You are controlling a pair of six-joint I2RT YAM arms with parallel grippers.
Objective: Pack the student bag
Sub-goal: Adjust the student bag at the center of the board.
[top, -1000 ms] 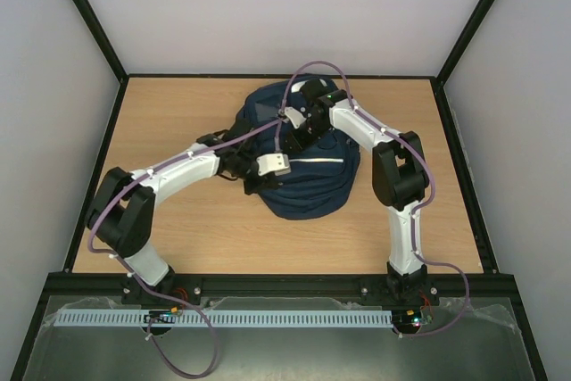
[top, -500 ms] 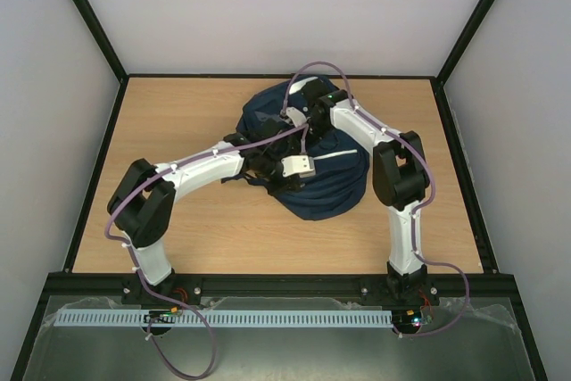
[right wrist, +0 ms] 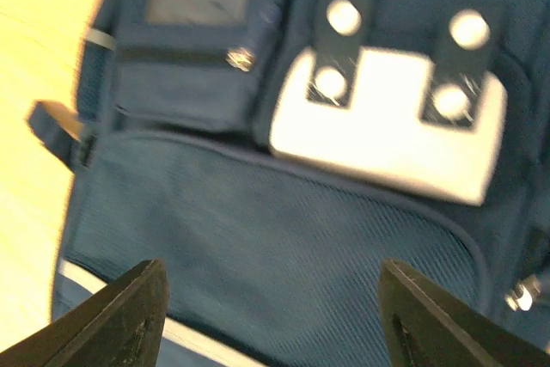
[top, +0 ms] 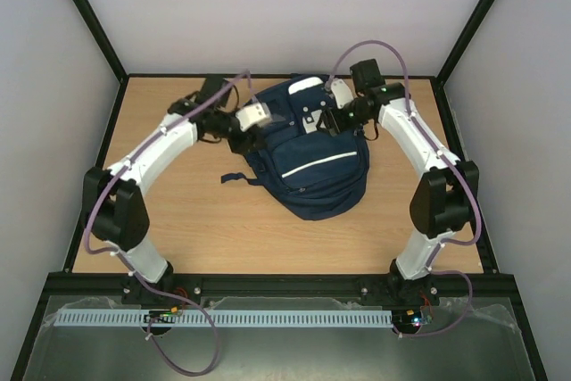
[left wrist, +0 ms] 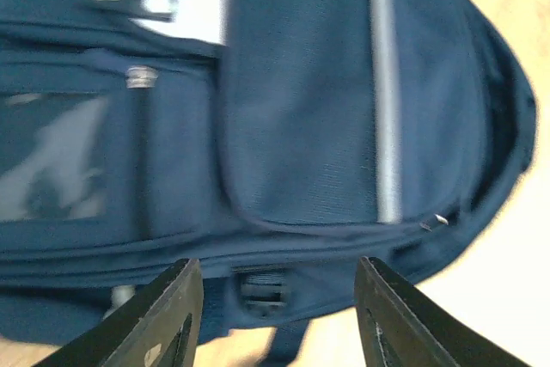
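Observation:
The student bag (top: pixel 312 176), navy with a white stripe (top: pixel 312 165) and light grey patch (top: pixel 308 119), lies front-up mid-table. My left gripper (top: pixel 248 136) hovers at the bag's far left side. In the left wrist view it (left wrist: pixel 275 315) is open with nothing between its fingers (left wrist: pixel 163 315), above the bag (left wrist: pixel 301 126) near a side buckle (left wrist: pixel 262 288). My right gripper (top: pixel 328 124) hangs over the bag's far right part. It (right wrist: pixel 275 324) is open and empty above the front pocket (right wrist: pixel 258 238), just below the grey patch (right wrist: pixel 387 139).
A dark strap (top: pixel 234 178) sticks out from the bag's left side onto the wooden table (top: pixel 178 220). Black frame rails (top: pixel 105 140) and white walls close in the table on the left, right and far sides.
Both grippers have opened and pulled off the bag's middle toward its far end, the left arm swinging left. The bag has settled front-up, patch and stripe showing.

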